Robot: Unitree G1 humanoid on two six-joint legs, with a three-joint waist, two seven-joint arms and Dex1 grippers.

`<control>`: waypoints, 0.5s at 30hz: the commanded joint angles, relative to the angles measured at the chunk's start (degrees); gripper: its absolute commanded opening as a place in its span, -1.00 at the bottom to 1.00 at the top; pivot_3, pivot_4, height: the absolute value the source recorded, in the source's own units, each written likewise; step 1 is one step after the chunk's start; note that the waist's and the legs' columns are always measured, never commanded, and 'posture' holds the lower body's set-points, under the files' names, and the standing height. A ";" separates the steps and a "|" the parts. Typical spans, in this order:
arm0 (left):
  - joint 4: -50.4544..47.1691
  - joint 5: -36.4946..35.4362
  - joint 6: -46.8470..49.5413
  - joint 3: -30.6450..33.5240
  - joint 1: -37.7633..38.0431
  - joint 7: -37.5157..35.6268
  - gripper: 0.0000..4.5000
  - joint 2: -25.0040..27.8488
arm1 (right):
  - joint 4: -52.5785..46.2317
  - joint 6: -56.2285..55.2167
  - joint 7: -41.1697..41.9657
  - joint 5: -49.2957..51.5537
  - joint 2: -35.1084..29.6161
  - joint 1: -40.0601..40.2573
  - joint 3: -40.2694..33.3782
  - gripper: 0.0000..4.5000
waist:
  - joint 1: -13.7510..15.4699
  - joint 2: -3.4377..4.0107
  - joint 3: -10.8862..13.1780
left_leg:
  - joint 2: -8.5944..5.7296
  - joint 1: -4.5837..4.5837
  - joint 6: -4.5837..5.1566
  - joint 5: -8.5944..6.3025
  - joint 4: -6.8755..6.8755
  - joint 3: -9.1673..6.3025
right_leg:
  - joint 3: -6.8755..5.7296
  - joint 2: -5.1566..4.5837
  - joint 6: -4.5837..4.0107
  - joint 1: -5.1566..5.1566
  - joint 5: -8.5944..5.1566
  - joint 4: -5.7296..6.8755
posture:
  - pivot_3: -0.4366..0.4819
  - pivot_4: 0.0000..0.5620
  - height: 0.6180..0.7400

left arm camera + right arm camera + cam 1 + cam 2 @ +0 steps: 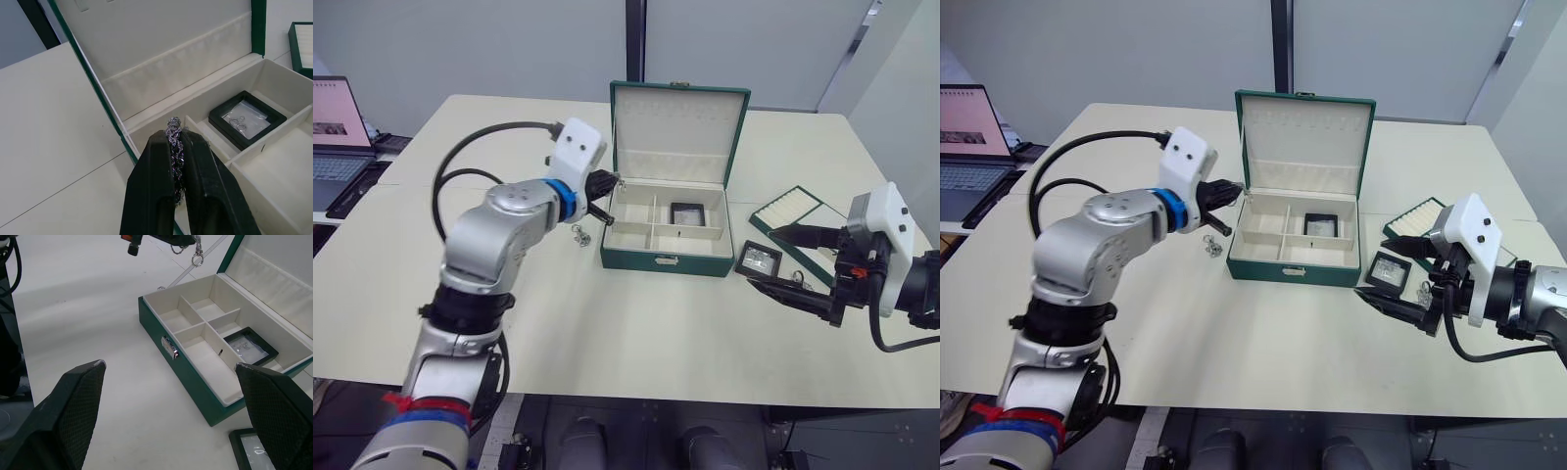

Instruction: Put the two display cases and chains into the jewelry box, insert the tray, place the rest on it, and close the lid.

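Left gripper [177,147]: pinches a silver chain [174,131] over the jewelry box [666,259] left edge, ready to drop.
Right gripper [783,259]: spread wide, empty, near the display case [759,259] right of the box.

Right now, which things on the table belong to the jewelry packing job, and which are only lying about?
For the job: dark green hinged jewelry box; black square display case inside it; second black display case on the table; green-rimmed cream tray; silver chain in the left pincer; silver pieces on the table.

Lying about: open laptop.
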 commanded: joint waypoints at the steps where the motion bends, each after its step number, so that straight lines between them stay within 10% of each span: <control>1: 5.62 3.14 -3.75 -1.62 -3.59 0.37 -0.99 -2.57 | -1.15 -0.44 -0.53 0.02 0.04 -0.27 -1.68 1.00 | 0.00 0.00 0.00 | 0.00 0.00 0.00 0.00 0.00 0.01 | 0.01 0.00 0.00 -0.02 0.00 0.00 | -0.05 -0.47 1.00; 15: 28.69 12.53 -18.31 -4.81 -11.15 -0.99 -0.99 -11.36 | -1.53 0.31 -1.06 0.58 -0.63 -0.02 -2.66 1.00 | 0.30 0.00 0.00 | -0.02 -0.24 -0.01 0.01 0.01 0.03 | 0.01 0.00 0.01 -0.22 0.01 0.03 | -0.05 -0.47 1.00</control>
